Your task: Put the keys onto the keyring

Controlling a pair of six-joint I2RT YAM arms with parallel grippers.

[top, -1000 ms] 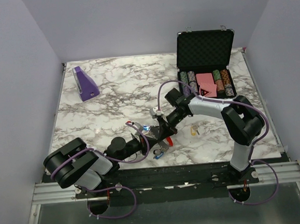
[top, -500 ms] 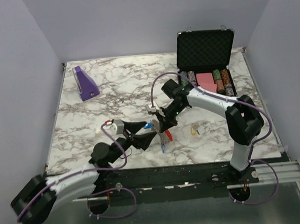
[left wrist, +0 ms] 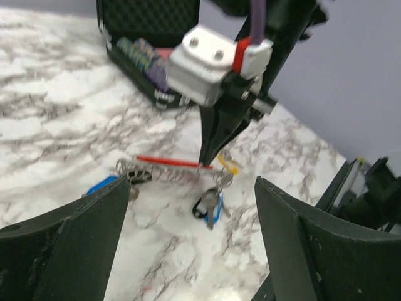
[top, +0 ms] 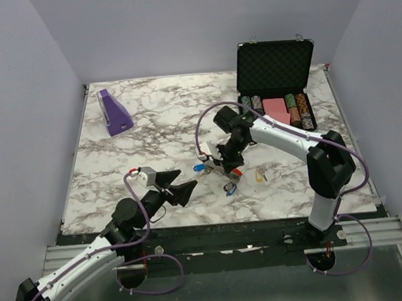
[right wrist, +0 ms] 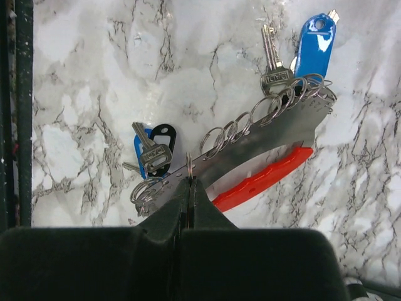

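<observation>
The keyring [right wrist: 266,133] is a grey curved plate with several thin rings and a red crescent piece [right wrist: 263,179]. My right gripper [right wrist: 190,180] is shut on one of its thin rings. A blue key [right wrist: 312,45] hangs at one end, and a blue and black bunch of keys [right wrist: 150,150] at the other. In the top view the right gripper [top: 226,166] holds the keyring [top: 235,173] at mid-table, with a yellow key [top: 261,176] lying to its right. My left gripper [top: 187,179] stands open and empty, to the near left of the bunch [left wrist: 210,207].
An open black case of poker chips [top: 276,82] stands at the back right. A purple wedge-shaped object [top: 114,112] sits at the back left. The right arm's wrist [left wrist: 213,66] hangs over the keyring, straight ahead of the left fingers [left wrist: 69,251].
My left gripper has opened, let go and drawn back toward the near left. The right gripper has carried the keyring a little to the right and away from the front edge.
</observation>
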